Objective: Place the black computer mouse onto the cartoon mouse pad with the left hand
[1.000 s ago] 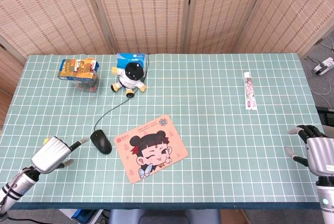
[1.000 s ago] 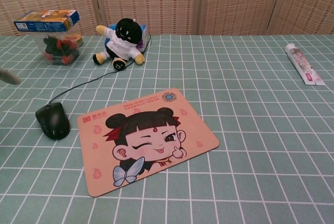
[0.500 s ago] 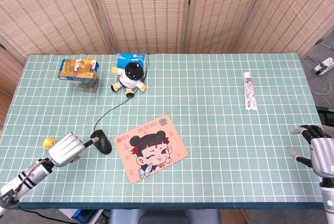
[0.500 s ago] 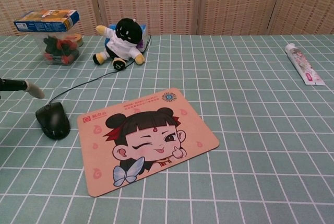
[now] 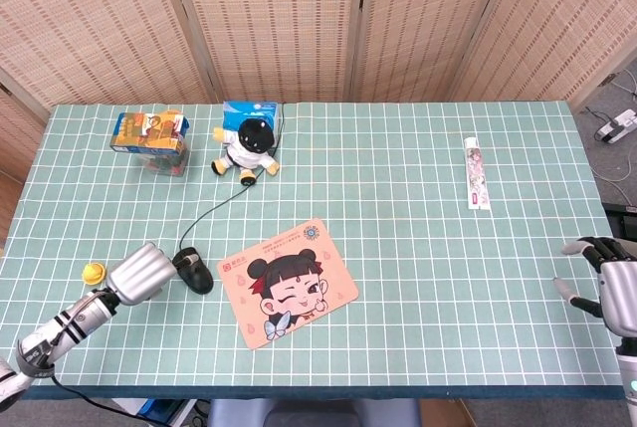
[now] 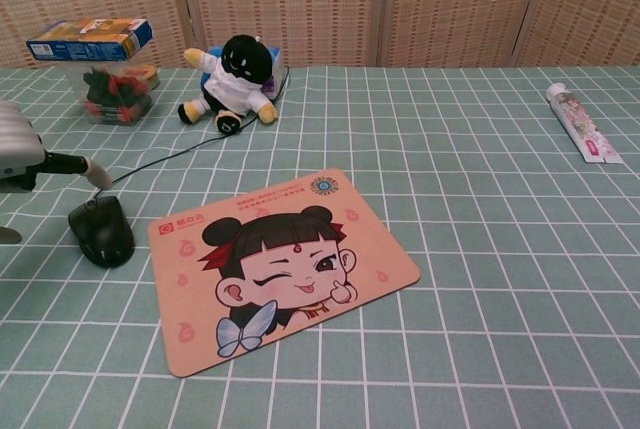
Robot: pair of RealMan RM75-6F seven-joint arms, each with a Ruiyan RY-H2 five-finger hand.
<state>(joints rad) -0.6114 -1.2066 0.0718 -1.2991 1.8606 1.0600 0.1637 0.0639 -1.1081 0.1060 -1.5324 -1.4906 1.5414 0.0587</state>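
Observation:
The black computer mouse [image 5: 194,271] [image 6: 101,231] lies on the green grid cloth just left of the cartoon mouse pad [image 5: 288,281] [image 6: 282,266], its cable running back toward the plush doll. My left hand [image 5: 142,273] [image 6: 22,160] is at the mouse's left side, fingers apart and reaching over it; whether a fingertip touches it is unclear. It holds nothing. My right hand [image 5: 609,288] hovers open near the table's right front corner, far from the pad.
A plush doll [image 5: 247,148] [image 6: 233,84] and a blue box sit at the back. A snack box on a clear container [image 5: 151,141] [image 6: 100,69] stands back left. A tube [image 5: 477,173] [image 6: 581,123] lies at the right. A small yellow object [image 5: 93,273] lies left of my left hand.
My left hand has moved right toward the mouse, from well to its left to right beside it. The mouse and pad have not moved. The right hand drifted slightly right.

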